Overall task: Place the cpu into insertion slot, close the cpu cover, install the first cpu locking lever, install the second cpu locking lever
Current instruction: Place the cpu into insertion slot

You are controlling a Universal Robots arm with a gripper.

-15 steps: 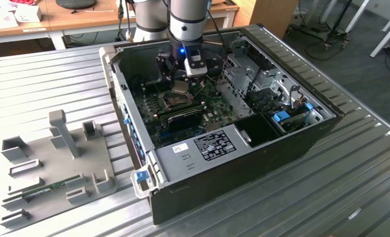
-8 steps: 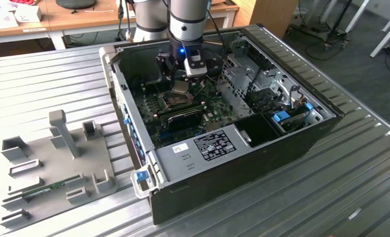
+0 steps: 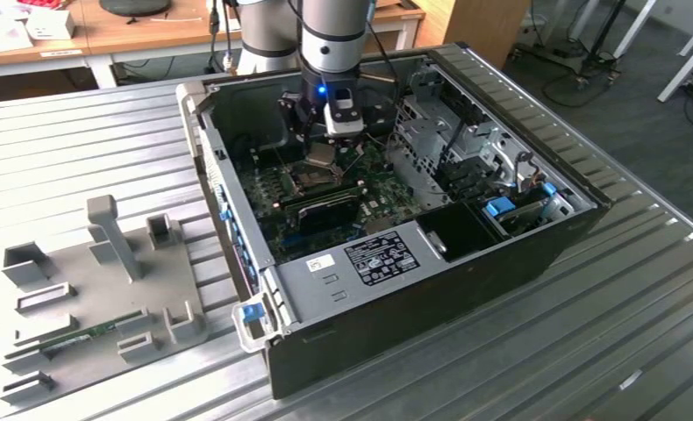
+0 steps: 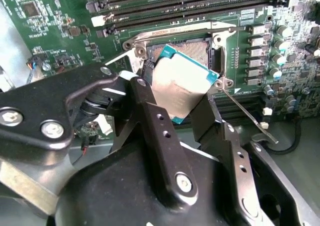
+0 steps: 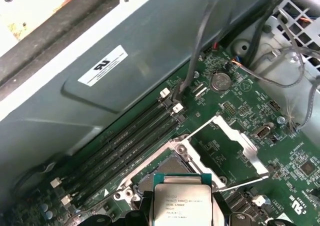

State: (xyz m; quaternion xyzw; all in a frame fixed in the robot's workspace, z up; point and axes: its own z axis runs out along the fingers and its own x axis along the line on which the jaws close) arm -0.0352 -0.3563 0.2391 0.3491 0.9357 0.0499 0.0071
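Observation:
My gripper [image 3: 325,149] reaches down into the open computer case and is shut on the cpu [image 4: 182,86], a flat square chip with a grey metal top. Black fingers [image 4: 150,111] clamp it on two opposite edges. It hangs tilted just above the insertion slot [image 4: 192,48], whose dark centre and silvery rim show past the chip. The cpu [image 5: 181,203] sits over the insertion slot [image 5: 172,166] in the first wrist view too. The cpu cover [image 5: 235,138] stands swung open beside the socket. A thin locking lever [image 4: 247,113] sticks out free from a socket corner.
Long black memory slots [image 4: 190,8] run beside the socket. Case walls [image 5: 125,86] and a drive cage [image 3: 464,149] close in around the board, with cables [image 5: 205,31] hanging near. A grey fixture plate [image 3: 101,281] lies on the slatted table at the exterior view's left.

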